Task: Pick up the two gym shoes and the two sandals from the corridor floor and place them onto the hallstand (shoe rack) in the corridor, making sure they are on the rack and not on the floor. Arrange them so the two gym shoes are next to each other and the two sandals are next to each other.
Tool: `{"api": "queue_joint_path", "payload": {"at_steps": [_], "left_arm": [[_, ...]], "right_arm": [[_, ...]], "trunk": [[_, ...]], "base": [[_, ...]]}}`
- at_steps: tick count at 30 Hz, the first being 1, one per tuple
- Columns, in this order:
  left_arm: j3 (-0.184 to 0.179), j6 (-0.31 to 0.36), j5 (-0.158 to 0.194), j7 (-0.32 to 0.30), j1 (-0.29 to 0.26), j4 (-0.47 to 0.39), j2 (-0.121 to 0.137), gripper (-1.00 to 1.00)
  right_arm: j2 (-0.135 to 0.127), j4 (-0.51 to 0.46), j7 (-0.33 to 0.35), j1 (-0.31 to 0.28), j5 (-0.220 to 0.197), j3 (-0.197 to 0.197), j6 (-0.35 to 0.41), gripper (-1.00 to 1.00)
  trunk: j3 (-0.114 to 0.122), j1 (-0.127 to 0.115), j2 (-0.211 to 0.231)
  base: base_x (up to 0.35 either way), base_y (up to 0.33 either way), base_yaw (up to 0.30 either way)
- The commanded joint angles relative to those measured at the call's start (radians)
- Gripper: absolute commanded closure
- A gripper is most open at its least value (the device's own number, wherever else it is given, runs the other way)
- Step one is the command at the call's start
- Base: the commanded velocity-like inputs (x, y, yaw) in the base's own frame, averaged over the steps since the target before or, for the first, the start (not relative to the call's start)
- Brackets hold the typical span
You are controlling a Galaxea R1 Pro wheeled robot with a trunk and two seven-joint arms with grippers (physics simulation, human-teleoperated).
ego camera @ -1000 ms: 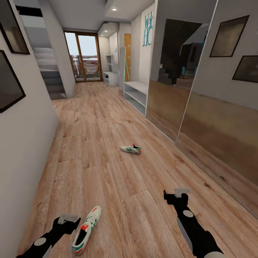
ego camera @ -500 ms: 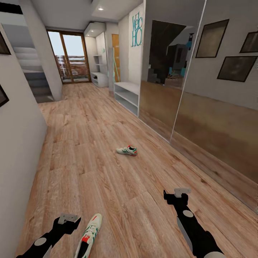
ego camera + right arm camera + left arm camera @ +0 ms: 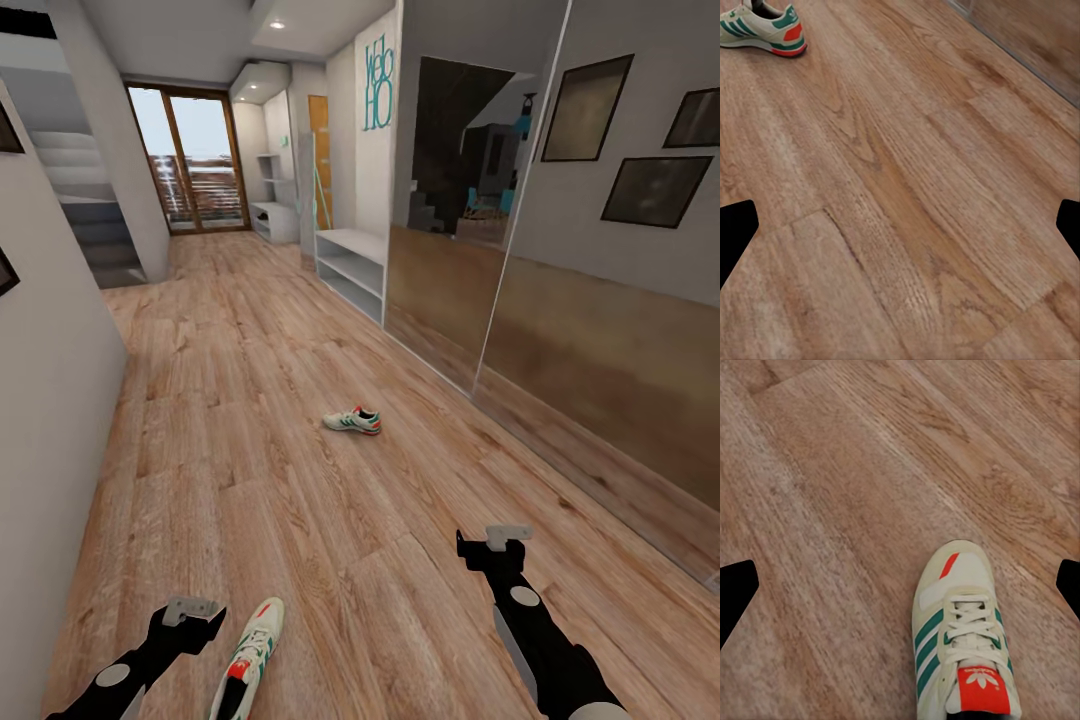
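**Head view: two sneakers on floor, rack far ahead, both grippers empty**

Head view showed the corridor floor [image 3: 300,480] running long toward the glass doors. The hallstand [image 3: 352,268] sat well ahead against the right-hand wall, pale, two open shelf levels, nothing visible on them. No sandals to report from these frames.

Far gym shoe [image 3: 352,421] lay on its sole mid-corridor, well apart from both arms, red heel patch toward the mirrored wall. It also appeared at the edge of the right wrist view [image 3: 763,28]. Near gym shoe [image 3: 248,660] lay just beside the left gripper [image 3: 190,612], toe pointing up the corridor. In the left wrist view [image 3: 964,637] it sat upright between the wide-spread fingers, offset toward one of them.

Right gripper [image 3: 505,540] hung over bare planks, jaws wide, holding nothing. Left jaws were also wide and empty.

Handling, my read: a light shoe with a soft upper and a stiffer sole and heel. Laces and tongue would give under a pinch. Best hold was probably across the midfoot sidewalls or the heel collar. The smooth side panels could slip if clamped only at the toe.
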Motion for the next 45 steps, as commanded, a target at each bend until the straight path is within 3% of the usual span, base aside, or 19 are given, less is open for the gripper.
{"api": "queue_joint_path", "payload": {"at_steps": [1,21,45], "left_arm": [[0.009,-0.004,-0.01,-0.006,-0.001,0.0,-0.001,-1.0],[0.009,-0.004,-0.008,-0.006,-0.002,0.003,-0.001,-1.0],[0.009,-0.004,-0.009,-0.007,-0.002,0.005,-0.001,-1.0]], "right_arm": [[0.0,0.0,-0.004,0.0,0.003,0.002,0.0,-1.0],[-0.002,-0.035,-0.005,0.0,0.003,0.002,0.002,-1.0],[-0.002,-0.034,-0.005,0.0,0.004,0.002,0.002,-1.0]], "trunk": [[-0.001,0.0,0.0],[-0.001,0.0,0.0],[-0.001,0.0,0.0]], "base": [[0.001,0.002,-0.003],[-0.002,0.0,0.0],[-0.098,0.0,0.0]]}}
